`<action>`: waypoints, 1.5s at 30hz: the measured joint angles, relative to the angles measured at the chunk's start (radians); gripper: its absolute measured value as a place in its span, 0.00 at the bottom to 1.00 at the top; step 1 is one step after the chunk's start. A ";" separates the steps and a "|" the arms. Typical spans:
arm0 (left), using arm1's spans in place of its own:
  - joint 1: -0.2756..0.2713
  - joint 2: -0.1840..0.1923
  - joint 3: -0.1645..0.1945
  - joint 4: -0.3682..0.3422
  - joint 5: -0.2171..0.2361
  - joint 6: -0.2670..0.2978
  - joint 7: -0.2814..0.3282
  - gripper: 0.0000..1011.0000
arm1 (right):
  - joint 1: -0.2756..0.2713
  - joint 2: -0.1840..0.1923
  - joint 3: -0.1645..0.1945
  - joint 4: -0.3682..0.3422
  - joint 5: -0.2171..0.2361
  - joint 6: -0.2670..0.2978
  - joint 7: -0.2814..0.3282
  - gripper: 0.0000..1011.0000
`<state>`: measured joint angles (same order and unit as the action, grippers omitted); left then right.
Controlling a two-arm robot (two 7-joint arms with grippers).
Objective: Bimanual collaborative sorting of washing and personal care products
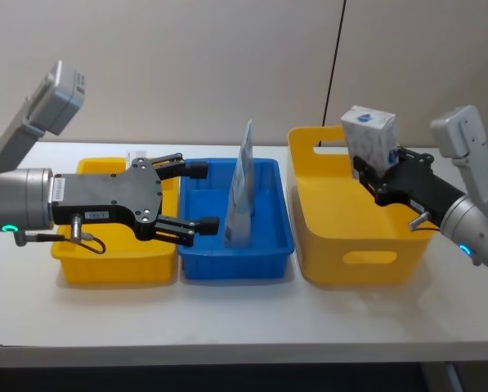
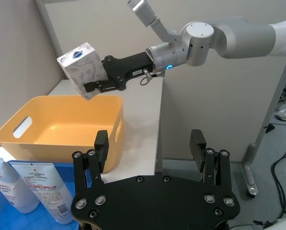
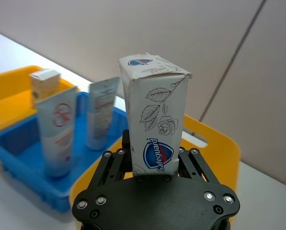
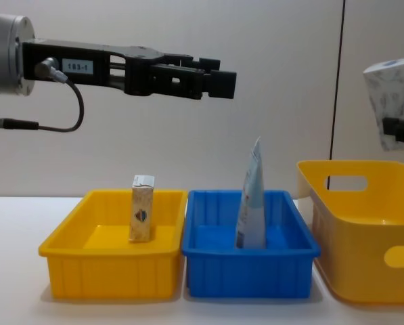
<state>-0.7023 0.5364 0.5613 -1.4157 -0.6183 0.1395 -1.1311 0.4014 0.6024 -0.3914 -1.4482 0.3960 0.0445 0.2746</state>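
My right gripper (image 1: 373, 173) is shut on the lower end of a white block-shaped pack (image 1: 369, 137) with leaf marks and a blue label (image 3: 158, 152). It holds the pack upright in the air over the tall yellow bin (image 1: 358, 260). In the left wrist view the pack (image 2: 81, 68) hangs above that bin's open top (image 2: 61, 128). My left gripper (image 1: 203, 196) is open and empty, held high over the blue bin (image 1: 264, 260). Two pale tubes (image 3: 56, 134) (image 3: 102, 112) stand in the blue bin. A small beige carton (image 4: 141, 210) stands upright in the low yellow bin (image 4: 107, 277).
The three bins stand in a row on the white table (image 1: 227, 322), close together. Bare table lies in front of them. A wall runs close behind, with a dark seam running down it.
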 joint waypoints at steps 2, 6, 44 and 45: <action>0.000 0.000 0.000 0.000 0.000 0.000 0.000 0.99 | 0.006 -0.012 -0.001 0.009 -0.020 0.006 -0.033 0.37; 0.000 0.000 0.000 0.000 0.000 0.000 0.000 0.99 | 0.018 -0.037 -0.003 0.033 -0.059 0.017 -0.096 0.37; 0.000 0.000 0.000 0.000 0.000 0.000 0.000 0.99 | 0.349 -0.404 -0.019 0.606 -0.228 -0.023 -0.401 0.37; 0.000 0.000 0.000 0.000 0.000 0.000 0.000 0.99 | 0.354 -0.410 -0.018 0.617 -0.228 -0.025 -0.404 0.37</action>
<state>-0.7023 0.5364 0.5613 -1.4158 -0.6184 0.1395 -1.1312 0.7557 0.1924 -0.4095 -0.8317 0.1682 0.0199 -0.1292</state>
